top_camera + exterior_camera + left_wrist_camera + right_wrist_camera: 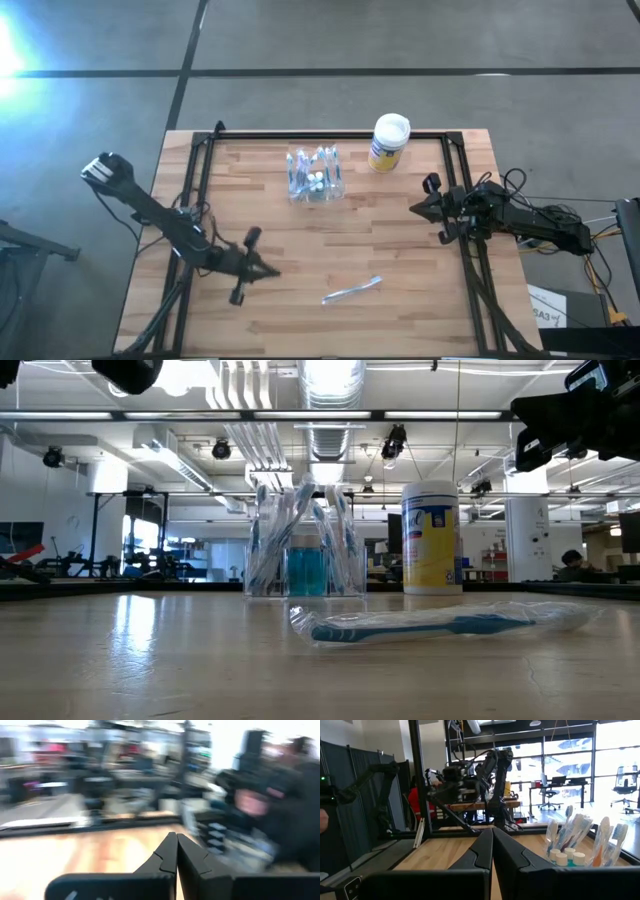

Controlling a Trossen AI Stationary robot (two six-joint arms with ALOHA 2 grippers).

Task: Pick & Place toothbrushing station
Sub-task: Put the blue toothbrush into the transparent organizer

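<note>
Standing untouched, toothbrushing station [315, 176] faces 2 closed grippers.

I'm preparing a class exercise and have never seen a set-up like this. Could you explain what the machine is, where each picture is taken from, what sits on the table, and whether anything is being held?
It is a robot with two dark arms at a wooden table. One picture looks straight down, one looks level across the tabletop, and two come from cameras on the arms' wrists.

The left end effector and the right end effector are both shut and hold nothing.

On the table stand a clear toothbrush holder filled with brushes and a yellow canister with a white lid. A wrapped blue toothbrush lies nearer the front.
</note>
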